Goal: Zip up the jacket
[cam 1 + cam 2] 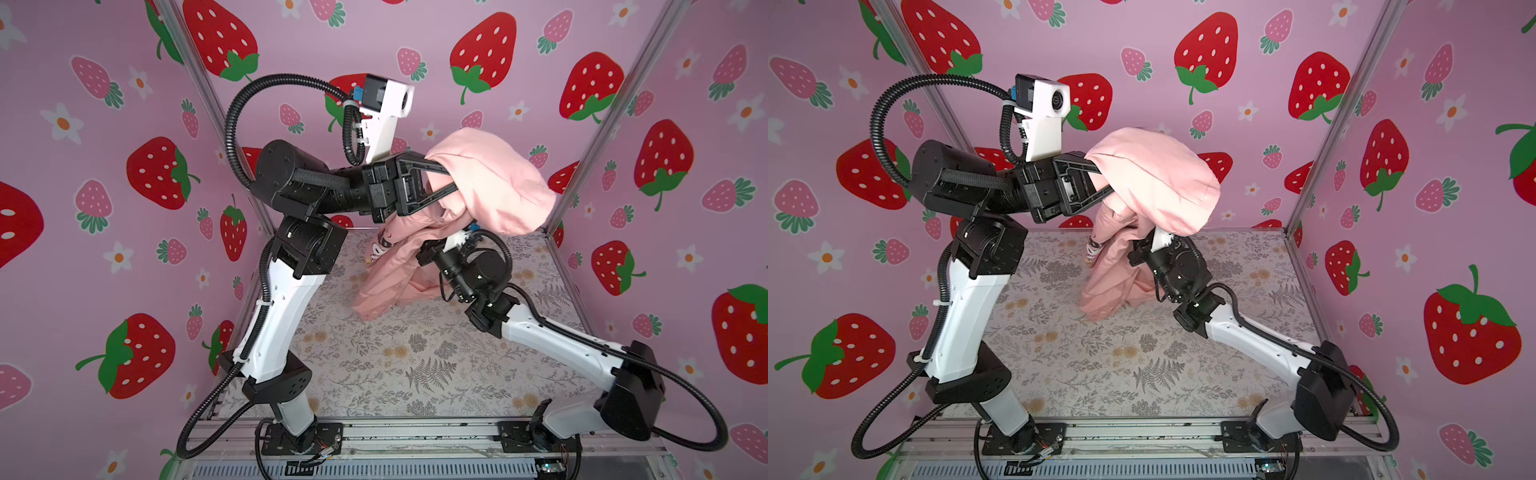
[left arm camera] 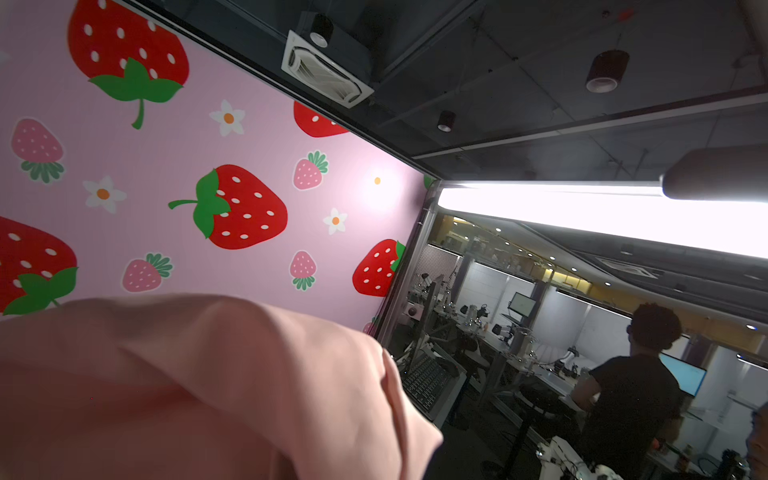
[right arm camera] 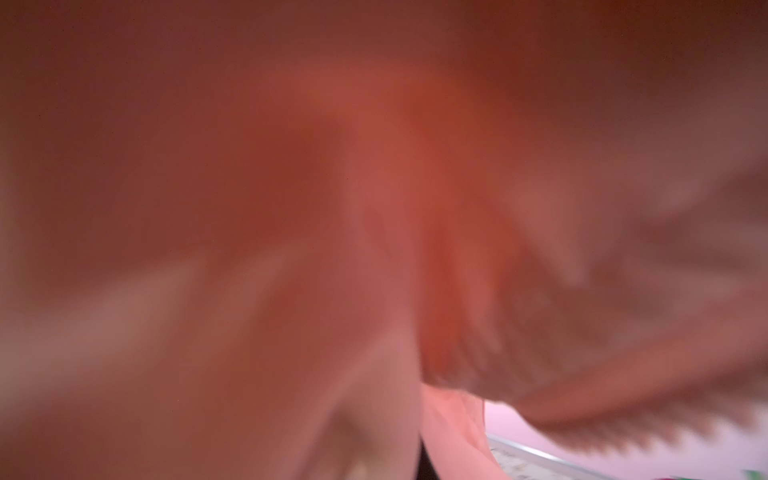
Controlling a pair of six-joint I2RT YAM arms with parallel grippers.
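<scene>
The jacket (image 1: 490, 183) hangs over the raised left hand (image 1: 440, 179) above the back of the table (image 1: 374, 374), its lower end resting there, the right hand (image 1: 426, 251) buried in it from the right

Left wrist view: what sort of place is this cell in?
Probably a robotics lab: strawberry-print wall of an enclosure, benches with a monitor beyond it, and a person at a workstation.

There was one jacket (image 1: 494, 183), draped over the left gripper (image 1: 451, 178); two robot arms, left arm (image 1: 286, 316) and right arm (image 1: 552, 336); one table (image 1: 395, 374) well below that gripper
</scene>
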